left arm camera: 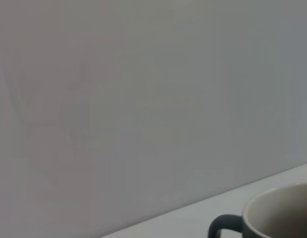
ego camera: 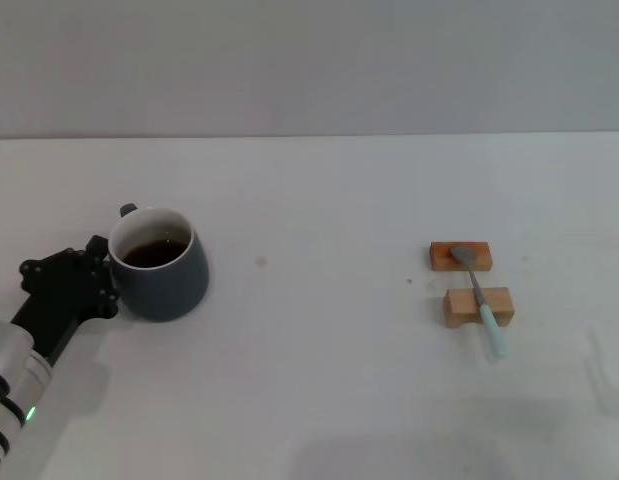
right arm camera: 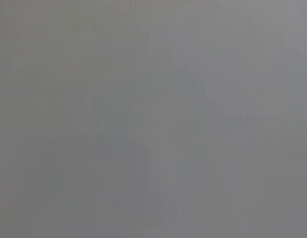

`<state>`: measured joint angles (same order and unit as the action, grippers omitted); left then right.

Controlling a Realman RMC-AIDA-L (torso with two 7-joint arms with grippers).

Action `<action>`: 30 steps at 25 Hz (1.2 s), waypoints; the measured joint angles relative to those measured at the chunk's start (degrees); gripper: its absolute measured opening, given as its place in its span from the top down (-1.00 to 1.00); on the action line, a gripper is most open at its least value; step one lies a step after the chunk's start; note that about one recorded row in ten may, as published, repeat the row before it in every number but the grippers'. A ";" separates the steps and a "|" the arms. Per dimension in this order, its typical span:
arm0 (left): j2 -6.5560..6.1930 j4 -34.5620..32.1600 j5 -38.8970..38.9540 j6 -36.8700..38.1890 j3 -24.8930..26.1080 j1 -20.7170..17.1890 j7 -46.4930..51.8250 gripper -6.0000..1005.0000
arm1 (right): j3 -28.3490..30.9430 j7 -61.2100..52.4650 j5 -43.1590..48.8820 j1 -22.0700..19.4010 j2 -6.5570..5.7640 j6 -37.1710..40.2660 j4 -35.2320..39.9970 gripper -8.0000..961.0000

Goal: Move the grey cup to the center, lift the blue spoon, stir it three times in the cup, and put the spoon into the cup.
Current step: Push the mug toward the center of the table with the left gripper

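Touching the grey cup [ego camera: 161,268], left gripper [ego camera: 94,270] seemingly grips it.

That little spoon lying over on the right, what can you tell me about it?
The blue spoon is small and slim, with a grey, metal-looking bowl and shaft and a pale light-blue handle end. It lies bridged across two small wooden blocks on the white table: the bowl rests on the farther block, the shaft crosses the nearer one, and the blue end sticks out past it toward the robot. No end effector touches it.
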<state>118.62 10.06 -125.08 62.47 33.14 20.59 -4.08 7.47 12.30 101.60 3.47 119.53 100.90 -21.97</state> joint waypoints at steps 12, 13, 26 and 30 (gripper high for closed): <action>0.13 2.31 -0.13 0.05 -4.50 0.69 0.01 0.94 | 0.00 0.00 0.00 0.03 0.00 0.00 0.00 -0.36; 0.13 3.62 -0.18 0.22 -7.13 0.77 0.02 0.93 | 0.00 0.00 0.00 0.05 0.00 0.00 0.00 -0.36; 0.03 3.28 0.29 -0.04 -6.37 0.96 0.04 0.92 | 0.00 0.01 0.00 0.13 -0.07 -0.01 0.00 -0.37; 0.12 3.93 -0.02 -0.20 -6.51 1.61 0.04 0.92 | 0.00 0.02 0.00 0.13 -0.09 -0.01 0.01 -0.37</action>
<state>118.74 13.99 -125.10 62.27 26.62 22.20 -4.04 7.47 12.32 101.60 3.60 119.44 100.89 -21.96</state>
